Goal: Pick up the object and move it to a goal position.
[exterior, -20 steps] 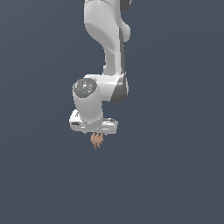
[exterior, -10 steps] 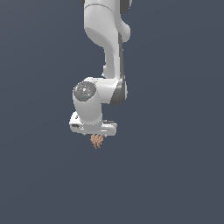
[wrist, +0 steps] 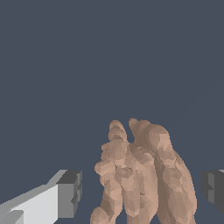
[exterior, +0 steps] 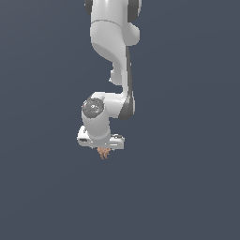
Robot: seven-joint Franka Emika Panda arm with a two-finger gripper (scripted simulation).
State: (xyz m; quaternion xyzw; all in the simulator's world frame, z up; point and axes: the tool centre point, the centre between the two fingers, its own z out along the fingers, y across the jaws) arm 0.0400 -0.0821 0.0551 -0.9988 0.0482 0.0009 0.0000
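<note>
The object (exterior: 103, 153) is a small tan-brown bumpy clump with finger-like lobes. In the exterior view it pokes out just below the white gripper (exterior: 102, 149), which sits right over it. In the wrist view the object (wrist: 144, 179) fills the space between the two dark fingertips (wrist: 70, 192), with a narrow gap showing on each side. The gripper (wrist: 142, 192) is open around the object, with the jaws beside it and not pressed onto it.
The white arm (exterior: 115, 42) comes down from the top of the exterior view. Everything around it is a plain dark grey-blue surface (exterior: 187, 187) with no other object or edge in view.
The wrist and gripper have come lower over the object, which has stayed about where it was. More of the object is now covered by the gripper.
</note>
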